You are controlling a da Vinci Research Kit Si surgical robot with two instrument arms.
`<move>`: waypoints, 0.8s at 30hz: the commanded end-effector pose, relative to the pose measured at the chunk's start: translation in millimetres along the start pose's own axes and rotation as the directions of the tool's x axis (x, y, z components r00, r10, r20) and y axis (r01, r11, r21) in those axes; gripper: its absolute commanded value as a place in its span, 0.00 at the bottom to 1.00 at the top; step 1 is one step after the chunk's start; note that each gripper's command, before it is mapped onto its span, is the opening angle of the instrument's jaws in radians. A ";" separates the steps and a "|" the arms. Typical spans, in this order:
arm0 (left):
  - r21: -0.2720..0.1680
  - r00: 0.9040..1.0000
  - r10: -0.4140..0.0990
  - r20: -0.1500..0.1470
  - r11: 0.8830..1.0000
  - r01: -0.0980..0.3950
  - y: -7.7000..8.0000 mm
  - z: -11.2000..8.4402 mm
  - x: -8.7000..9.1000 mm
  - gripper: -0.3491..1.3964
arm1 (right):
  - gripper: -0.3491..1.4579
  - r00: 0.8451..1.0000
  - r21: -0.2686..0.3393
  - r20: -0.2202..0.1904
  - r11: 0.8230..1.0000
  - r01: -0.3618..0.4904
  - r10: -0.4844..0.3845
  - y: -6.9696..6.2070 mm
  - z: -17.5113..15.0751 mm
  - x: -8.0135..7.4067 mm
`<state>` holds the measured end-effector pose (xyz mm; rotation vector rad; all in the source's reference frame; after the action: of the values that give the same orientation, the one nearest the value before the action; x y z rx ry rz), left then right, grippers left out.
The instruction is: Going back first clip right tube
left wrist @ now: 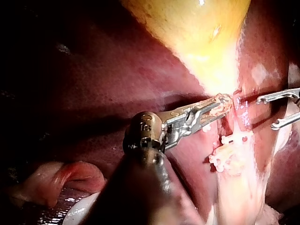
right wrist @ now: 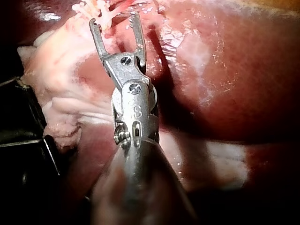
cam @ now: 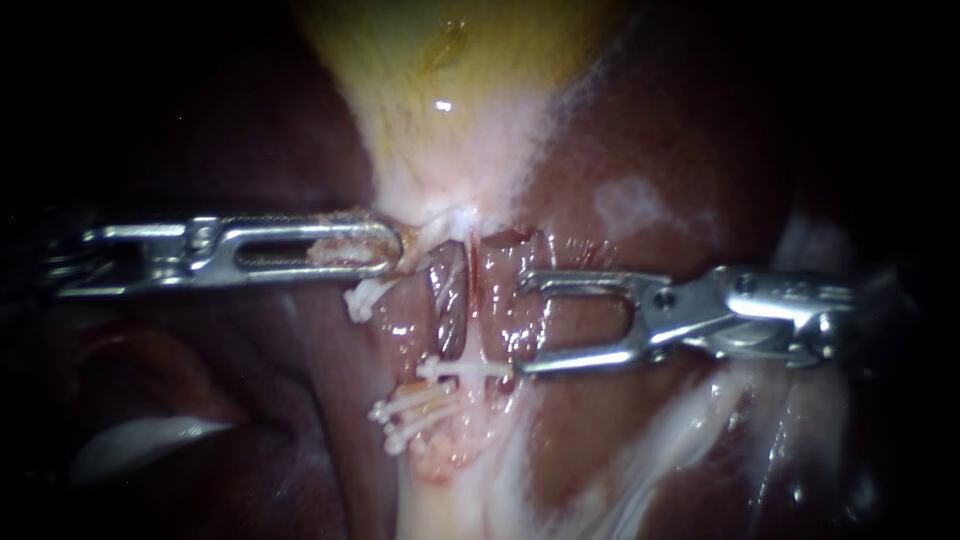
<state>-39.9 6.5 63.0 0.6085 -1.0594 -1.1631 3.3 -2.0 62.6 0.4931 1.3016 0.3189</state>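
Beside the right instrument (cam: 522, 322), 1 slim white clip (cam: 465, 370) across a tube (cam: 450, 300)

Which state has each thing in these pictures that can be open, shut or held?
left instrument: jaws shut on the narrow end of the gallbladder
right instrument: jaws open, holding nothing
nearest clip: closed, just ahead of the right instrument, gripped by neither instrument
other clips: closed, most in a cluster further from the gallbladder, one up by the left instrument's tip

Gallbladder (cam: 450, 90) above; tubes (cam: 448, 300) below it, between left instrument (cam: 385, 248) and right instrument (cam: 522, 325); clips (cam: 462, 370) across tubes, lower down.
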 end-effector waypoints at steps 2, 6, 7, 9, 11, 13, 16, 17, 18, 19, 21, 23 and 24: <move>0.000 1.000 0.000 0.000 1.000 0.000 0.0 0.0 0.0 0.00 | 0.47 1.000 -0.002 0.001 1.000 0.012 -0.012 0.0 -0.7 0.7; 0.000 1.000 0.001 0.001 1.000 -0.001 0.1 0.2 0.0 0.00 | 0.47 1.000 0.003 0.001 1.000 0.021 -0.021 -0.1 -1.5 1.1; 0.000 1.000 0.001 0.001 1.000 -0.001 0.2 0.2 0.1 0.00 | 0.47 1.000 0.003 0.001 1.000 0.021 -0.021 -0.2 -1.6 1.1; -0.001 1.000 0.004 0.002 1.000 -0.004 0.6 0.6 0.4 0.00 | 0.47 1.000 0.004 0.001 1.000 0.022 -0.022 -0.3 -1.8 1.1; 0.000 1.000 0.007 0.006 1.000 -0.007 1.3 1.0 0.7 0.00 | 0.47 1.000 0.005 0.001 1.000 0.022 -0.022 -0.3 -1.9 1.1; 0.002 1.000 0.010 0.002 1.000 -0.010 2.2 1.4 1.0 0.00 | 0.47 1.000 0.005 0.001 1.000 0.022 -0.022 -0.3 -1.9 1.1; -0.009 1.000 0.007 0.003 1.000 -0.007 3.5 2.1 1.1 0.00 | 0.47 1.000 0.006 0.001 1.000 0.022 -0.022 -0.4 -1.9 1.1; -0.009 1.000 0.008 0.003 1.000 -0.008 3.8 2.3 1.1 0.00 | 0.47 1.000 0.006 0.001 1.000 0.022 -0.022 -0.5 -2.0 1.1; -0.009 1.000 0.002 0.004 1.000 -0.002 4.1 2.6 1.1 0.00 | 0.47 1.000 0.006 0.001 1.000 0.022 -0.022 -0.5 -2.0 1.1; -0.011 1.000 0.003 0.002 1.000 -0.003 4.4 2.9 1.1 0.00 | 0.47 1.000 0.006 0.001 1.000 0.022 -0.022 -0.6 -2.0 1.1; -0.015 1.000 0.004 -0.002 1.000 -0.005 4.7 3.5 1.2 0.00 | 0.47 1.000 0.006 0.001 1.000 0.022 -0.022 -0.7 -1.9 1.2; -0.018 1.000 0.006 -0.003 1.000 -0.006 4.9 4.1 1.4 0.00 | 0.47 1.000 0.007 0.001 1.000 0.022 -0.022 -0.8 -1.9 1.2; -0.021 1.000 0.000 -0.004 1.000 0.000 4.9 4.4 1.5 0.00 | 0.47 1.000 0.006 0.001 1.000 0.022 -0.022 -0.9 -1.9 1.2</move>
<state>-42.0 7.2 69.7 0.5931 -1.0420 -1.1690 1.7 -1.9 60.7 0.4838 1.3071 0.2959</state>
